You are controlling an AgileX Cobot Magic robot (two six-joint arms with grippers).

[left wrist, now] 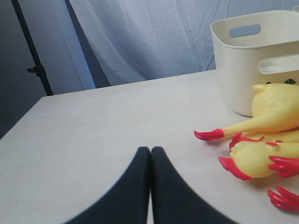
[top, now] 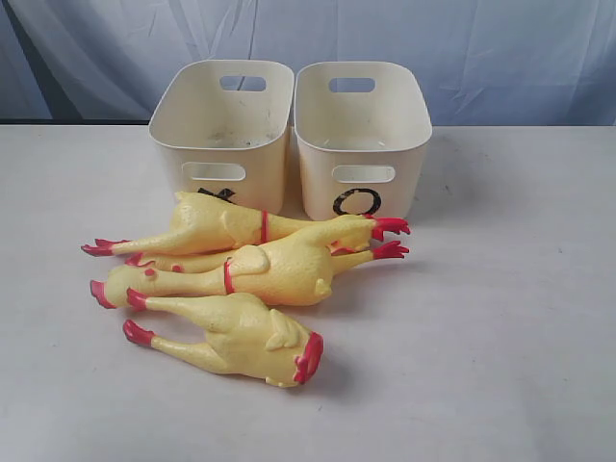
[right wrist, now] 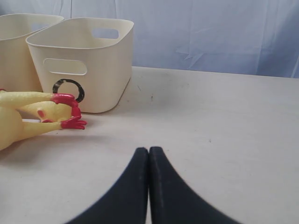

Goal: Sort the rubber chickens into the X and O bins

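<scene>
Hovering over the pale worktop (top: 500,337) with the left black claw (left wrist: 150,154) and the right black claw (right wrist: 148,154) each clenched shut on nothing. Lying heaped farther on, touching one another: yellow rubber toy chickens (top: 279,269) with red combs and feet. Standing side by side just behind the heap: cream plastic tub marked X (top: 260,183), cream plastic tub marked O (top: 404,173).

X bin (top: 258,179) left, O bin (top: 318,185) right — rubber chickens (top: 279,269) just before them, on the table (top: 520,337)
</scene>
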